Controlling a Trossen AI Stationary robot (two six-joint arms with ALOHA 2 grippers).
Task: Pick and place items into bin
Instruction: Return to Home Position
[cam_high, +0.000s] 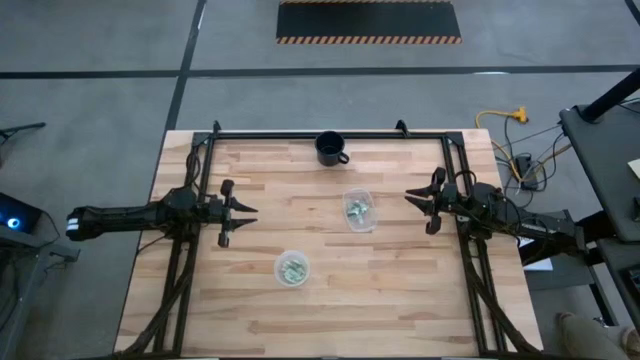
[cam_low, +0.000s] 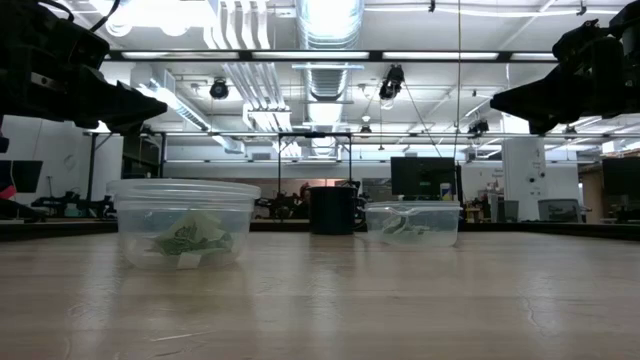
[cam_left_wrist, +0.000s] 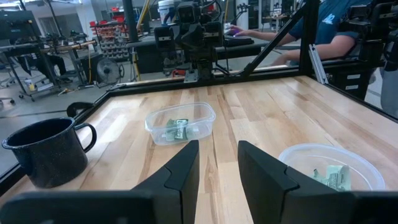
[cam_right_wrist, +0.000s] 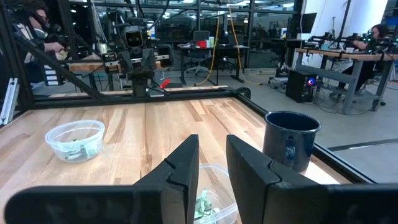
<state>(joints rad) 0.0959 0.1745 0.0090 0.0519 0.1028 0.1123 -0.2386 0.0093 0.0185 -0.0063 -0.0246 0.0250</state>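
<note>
Small light-green and white wrapped pieces lie in two clear plastic containers on the wooden table: a squarish one near the middle and a round one nearer the front edge. A black mug stands at the far edge. My left gripper hovers open and empty at the table's left, pointing toward the containers. My right gripper hovers open and empty at the right, just beside the squarish container. In the low view both grippers hang well above the table.
A black frame runs along the table's far edge and both sides. The left wrist view shows the mug, the squarish container, the round one and a seated person beyond the table. Bare wood lies along the front.
</note>
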